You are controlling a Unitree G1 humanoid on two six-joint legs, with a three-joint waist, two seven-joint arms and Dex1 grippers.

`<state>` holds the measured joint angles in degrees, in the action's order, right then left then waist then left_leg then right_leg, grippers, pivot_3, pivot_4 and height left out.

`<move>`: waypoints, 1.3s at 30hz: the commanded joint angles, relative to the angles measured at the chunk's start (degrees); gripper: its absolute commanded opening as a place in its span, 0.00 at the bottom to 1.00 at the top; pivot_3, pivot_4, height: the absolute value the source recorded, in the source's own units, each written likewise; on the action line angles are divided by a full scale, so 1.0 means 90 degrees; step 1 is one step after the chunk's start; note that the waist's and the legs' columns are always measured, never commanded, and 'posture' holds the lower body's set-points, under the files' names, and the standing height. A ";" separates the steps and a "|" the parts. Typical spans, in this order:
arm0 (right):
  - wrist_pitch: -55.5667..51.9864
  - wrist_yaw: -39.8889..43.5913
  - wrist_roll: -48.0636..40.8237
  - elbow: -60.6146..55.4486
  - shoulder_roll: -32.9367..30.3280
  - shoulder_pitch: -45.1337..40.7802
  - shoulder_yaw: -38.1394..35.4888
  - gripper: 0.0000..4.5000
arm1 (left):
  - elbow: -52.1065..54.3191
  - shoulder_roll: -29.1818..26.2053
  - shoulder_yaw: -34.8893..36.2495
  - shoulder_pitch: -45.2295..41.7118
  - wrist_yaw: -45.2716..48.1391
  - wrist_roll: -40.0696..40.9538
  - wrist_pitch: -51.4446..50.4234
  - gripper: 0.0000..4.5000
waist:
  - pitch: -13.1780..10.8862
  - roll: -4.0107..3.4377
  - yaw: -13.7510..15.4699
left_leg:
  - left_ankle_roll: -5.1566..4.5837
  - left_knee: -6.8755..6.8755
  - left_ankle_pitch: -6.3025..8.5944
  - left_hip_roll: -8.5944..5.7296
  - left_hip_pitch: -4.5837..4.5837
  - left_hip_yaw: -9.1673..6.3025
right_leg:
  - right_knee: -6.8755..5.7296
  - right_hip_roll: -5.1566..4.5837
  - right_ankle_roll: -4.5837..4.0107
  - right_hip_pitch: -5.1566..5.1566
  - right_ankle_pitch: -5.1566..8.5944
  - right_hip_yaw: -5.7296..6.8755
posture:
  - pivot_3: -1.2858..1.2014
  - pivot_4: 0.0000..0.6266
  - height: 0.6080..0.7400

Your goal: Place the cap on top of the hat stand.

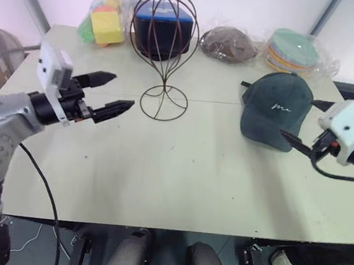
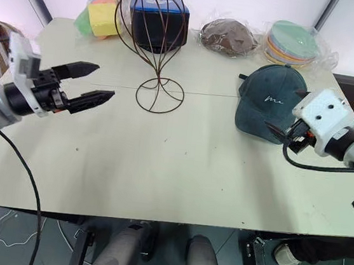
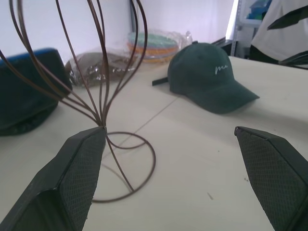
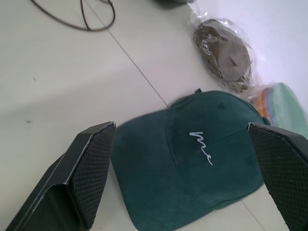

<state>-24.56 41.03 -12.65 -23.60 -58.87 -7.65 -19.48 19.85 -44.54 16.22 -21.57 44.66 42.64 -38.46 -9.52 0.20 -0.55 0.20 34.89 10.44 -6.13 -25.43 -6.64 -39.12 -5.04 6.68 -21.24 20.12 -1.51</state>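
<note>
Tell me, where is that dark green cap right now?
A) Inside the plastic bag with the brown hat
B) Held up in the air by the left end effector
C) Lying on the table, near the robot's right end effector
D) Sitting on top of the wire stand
C: the cap lies flat on the table, brim toward the open right end effector, while the hat stand is bare.

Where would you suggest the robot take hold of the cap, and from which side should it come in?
Probably the brim. The cap lies flat on the table, crown up, its stiff curved brim pointing toward the open right gripper right at its edge. Coming in low from the robot's side, one finger above and one under the brim, looks better than pinching the soft crown.
</note>
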 commanded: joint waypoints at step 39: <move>0.4203 -0.3021 0.4258 0.2664 0.1598 0.0944 0.1324 0.99 | 0.1614 0.0536 -0.0303 0.1118 -0.1215 -0.0720 0.0106 1.00 | 0.0004 0.0001 -0.0002 | 0.0021 0.0010 -0.0013 0.0000 0.0015 -0.0003 | -0.0006 0.0010 0.0000 0.0023 0.0000 0.0004 | 0.52 0.24 1.00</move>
<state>12.12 15.82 24.54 -0.03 -43.82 1.62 -7.09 32.17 -38.96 11.67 -11.50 34.37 35.61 -37.38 -9.48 0.21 -0.57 0.41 34.99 10.31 -6.13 -25.30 -6.67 -39.17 -4.94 6.68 -21.04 20.12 -1.48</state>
